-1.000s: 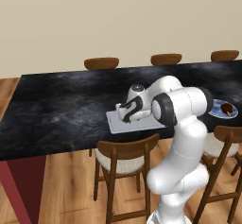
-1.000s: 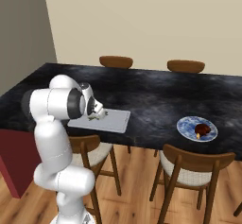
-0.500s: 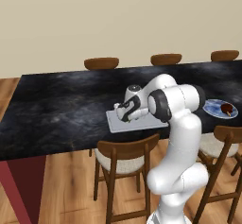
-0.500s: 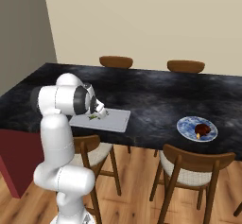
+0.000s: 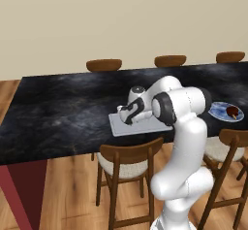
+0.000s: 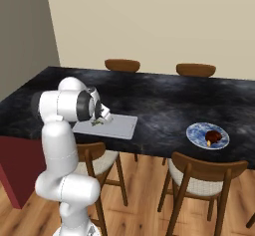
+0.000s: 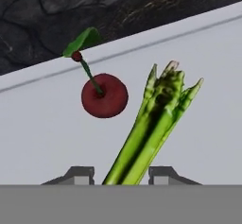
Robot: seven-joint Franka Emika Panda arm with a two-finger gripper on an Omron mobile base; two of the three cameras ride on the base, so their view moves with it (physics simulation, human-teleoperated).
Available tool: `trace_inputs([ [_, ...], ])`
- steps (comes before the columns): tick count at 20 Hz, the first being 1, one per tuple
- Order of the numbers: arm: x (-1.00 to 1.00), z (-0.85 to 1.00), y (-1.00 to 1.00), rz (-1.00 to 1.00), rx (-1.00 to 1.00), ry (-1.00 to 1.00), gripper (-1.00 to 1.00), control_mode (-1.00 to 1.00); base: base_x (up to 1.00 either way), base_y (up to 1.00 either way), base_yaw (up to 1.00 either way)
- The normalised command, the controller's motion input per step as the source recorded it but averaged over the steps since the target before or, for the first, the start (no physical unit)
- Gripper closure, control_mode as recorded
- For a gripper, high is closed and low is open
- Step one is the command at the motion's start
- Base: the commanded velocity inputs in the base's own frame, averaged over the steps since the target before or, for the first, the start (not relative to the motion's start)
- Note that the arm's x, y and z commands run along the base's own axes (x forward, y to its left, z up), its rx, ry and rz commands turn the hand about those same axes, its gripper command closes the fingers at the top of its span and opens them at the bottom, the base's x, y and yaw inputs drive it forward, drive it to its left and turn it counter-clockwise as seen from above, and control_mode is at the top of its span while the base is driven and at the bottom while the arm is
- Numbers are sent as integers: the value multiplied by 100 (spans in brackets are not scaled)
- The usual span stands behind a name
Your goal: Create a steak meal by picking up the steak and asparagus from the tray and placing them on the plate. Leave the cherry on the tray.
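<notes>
Second item in hand: bright green asparagus stalk (image 7: pixel 151 128) between end effector (image 7: pixel 121 173) tips, apparently open astride it; closing next; tiny dark red cherry (image 7: pixel 104 96) just beside, to be spared.

Rendered frames, evenly lit, moderately bright; no single light direction readable. Cast shadows faint to none. No glare on the dark counter (image 5: pixel 63 112), only its mottled pattern. Base views sharp, no edge distortion. Hand view clear: cherry (image 7: pixel 104 95) and asparagus (image 7: pixel 153 128) just beyond the jaws have crisp outlines.
</notes>
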Motion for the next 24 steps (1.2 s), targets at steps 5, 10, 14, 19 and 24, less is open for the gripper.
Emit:
trace_inputs([
  [5, -70, 51, -41, 0, 5, -5, 100, -100, 0, 0, 0],
  [10, -37, 55, -91, 3, 0, -5, 100, -100, 0, 0, 0],
  [14, -20, 42, -100, 12, -5, -1, 100, -100, 0, 0, 0],
  [19, -7, 42, -100, 13, -15, 0, 100, -100, 0, 0, 0],
  [24, 0, 17, -100, 14, -22, 3, 100, -100, 0, 0, 0],
])
